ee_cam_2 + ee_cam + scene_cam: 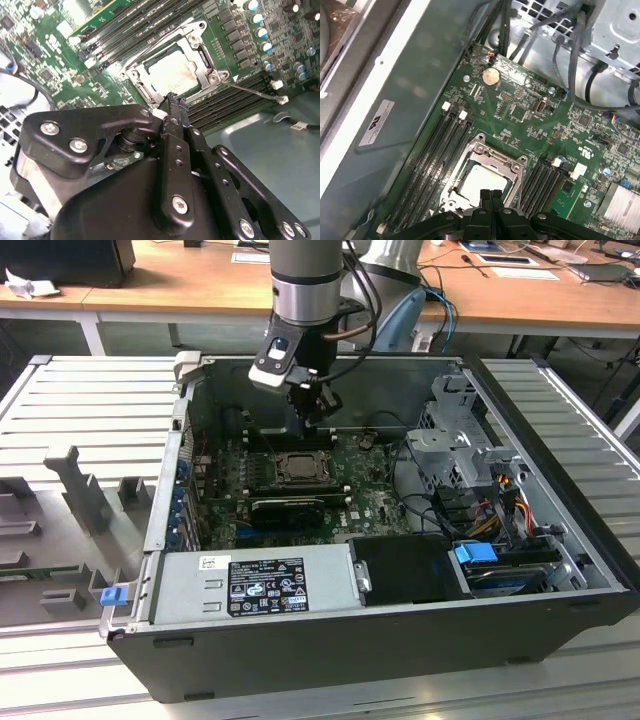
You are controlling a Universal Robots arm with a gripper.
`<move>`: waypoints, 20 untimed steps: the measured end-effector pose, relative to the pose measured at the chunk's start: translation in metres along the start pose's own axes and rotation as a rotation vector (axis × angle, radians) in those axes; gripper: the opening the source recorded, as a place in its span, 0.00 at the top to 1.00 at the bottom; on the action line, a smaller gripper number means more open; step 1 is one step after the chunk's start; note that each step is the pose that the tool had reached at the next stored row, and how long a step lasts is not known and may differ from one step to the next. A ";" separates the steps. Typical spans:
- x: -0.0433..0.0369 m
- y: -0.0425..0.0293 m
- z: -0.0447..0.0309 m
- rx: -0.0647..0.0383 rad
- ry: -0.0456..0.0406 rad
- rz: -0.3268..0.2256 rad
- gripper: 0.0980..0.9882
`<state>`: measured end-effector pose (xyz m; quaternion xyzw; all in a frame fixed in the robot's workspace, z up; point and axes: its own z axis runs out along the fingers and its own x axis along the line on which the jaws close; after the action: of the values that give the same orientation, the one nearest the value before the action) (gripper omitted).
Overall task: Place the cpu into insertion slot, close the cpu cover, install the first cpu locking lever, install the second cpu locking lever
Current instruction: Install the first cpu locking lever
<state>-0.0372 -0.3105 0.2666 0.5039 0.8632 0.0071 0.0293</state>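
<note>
Open case (pixel 330 650): gripper (pixel 490 193), fingers together, empty, above cover (pixel 490 159) lying on cpu (pixel 482 180); cover likely stiff, pressed at its rim.

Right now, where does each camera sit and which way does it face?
Exterior view: off the arm, above the open case, looking down into it; arm and gripper show.
First wrist view: on the wrist, looking past the fingertips at the board.
Second wrist view: on the wrist, looking over the gripper at the cover.
Shared: both wrist views show the cpu in the cover's window.
</note>
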 end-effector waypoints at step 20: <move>-0.0019 -0.0017 0.0000 -0.009 0.0091 -0.217 0.99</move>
<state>-0.0377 -0.3131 0.2666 0.4075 0.9127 0.0103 0.0284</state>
